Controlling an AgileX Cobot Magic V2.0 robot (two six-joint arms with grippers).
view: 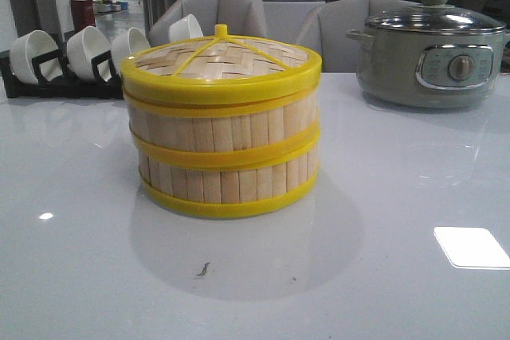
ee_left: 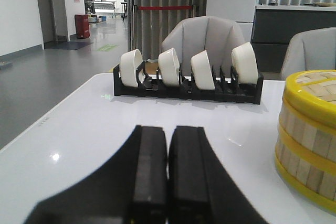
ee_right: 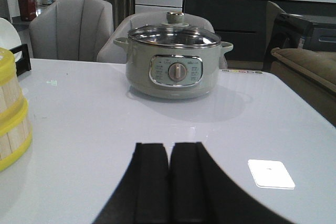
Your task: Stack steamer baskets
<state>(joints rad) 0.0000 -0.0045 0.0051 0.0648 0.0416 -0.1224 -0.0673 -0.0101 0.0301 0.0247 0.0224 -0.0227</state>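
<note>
Since the two baskets are already sitting one on the other mid-table with the lid on top, we are judging the stacking as done, and nothing seems to be calling for another move beyond keeping both arms clear. We are seeing the left gripper with its fingers pressed together, holding nothing, and the right gripper likewise closed and empty, both well apart from the stack. We are counting two baskets, one lid, one pot at back right, and four bowls in one rack at back left
</note>
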